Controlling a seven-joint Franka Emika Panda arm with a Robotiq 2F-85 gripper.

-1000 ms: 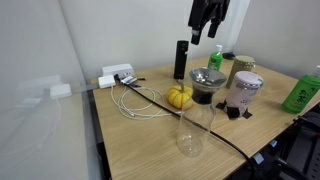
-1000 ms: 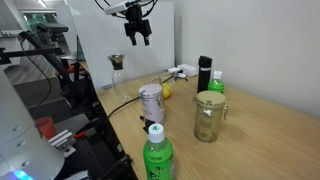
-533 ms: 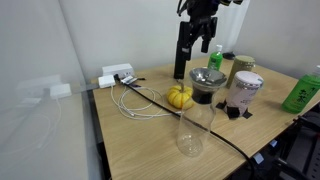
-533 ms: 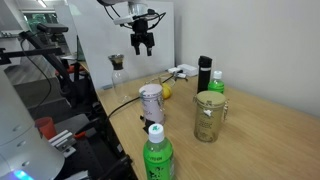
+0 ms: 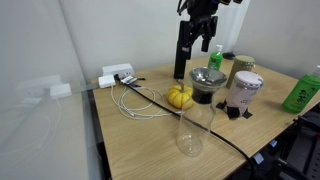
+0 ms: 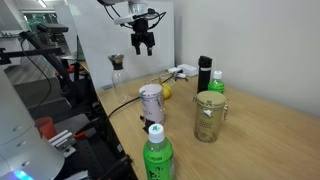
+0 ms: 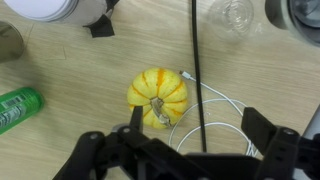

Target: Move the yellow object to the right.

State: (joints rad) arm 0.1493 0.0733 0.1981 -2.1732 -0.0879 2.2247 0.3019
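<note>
The yellow object (image 7: 159, 96) is a small ribbed yellow-orange pumpkin with a curled stem, standing on the wooden table. In an exterior view it (image 5: 179, 96) stands beside a clear glass carafe; in an exterior view it (image 6: 166, 91) is mostly hidden behind a purple tumbler. My gripper (image 7: 197, 125) is open and empty, high above the table, its fingers straddling the pumpkin and the black and white cables in the wrist view. It shows in both exterior views (image 5: 203, 36) (image 6: 144, 43), well above the pumpkin.
A clear glass carafe, purple tumbler (image 5: 244, 92), metal tin (image 6: 209, 115), black bottle (image 6: 204, 73) and green bottles (image 5: 303, 92) (image 6: 156, 157) crowd the table. A white cable (image 7: 222, 110) and a black cable (image 7: 196, 60) lie beside the pumpkin.
Between 1.0 s and 0.5 s ago the gripper moved down and sideways toward the spot above the pumpkin. Since 0.5 s ago nothing has visibly moved.
</note>
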